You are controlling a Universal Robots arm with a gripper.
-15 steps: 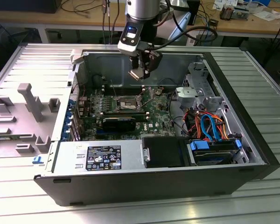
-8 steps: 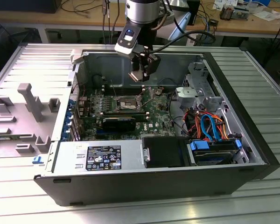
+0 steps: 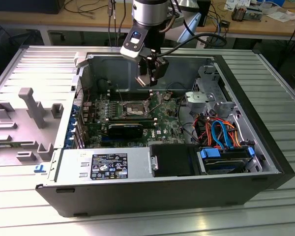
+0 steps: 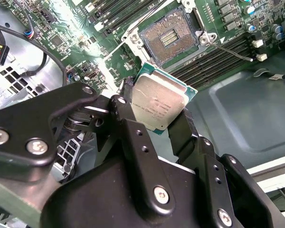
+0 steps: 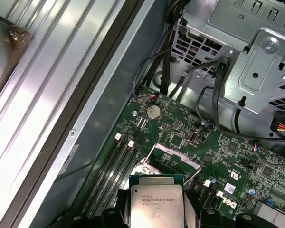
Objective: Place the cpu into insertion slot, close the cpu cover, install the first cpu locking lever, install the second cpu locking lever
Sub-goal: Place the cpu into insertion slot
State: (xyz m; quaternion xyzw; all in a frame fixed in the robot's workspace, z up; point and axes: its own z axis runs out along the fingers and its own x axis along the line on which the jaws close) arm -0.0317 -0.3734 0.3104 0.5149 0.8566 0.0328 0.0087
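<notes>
Over the motherboard, we see the gripper pinching the cpu by its edges, held apart from the open insertion slot.

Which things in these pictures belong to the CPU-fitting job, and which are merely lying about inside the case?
Belonging to the job:
the cpu, held in the gripper above the board
the insertion slot, open and empty
the cpu cover, raised
a locking lever, swung free

Just lying about:
memory slots
coin battery
drive cage
coloured cables
</notes>
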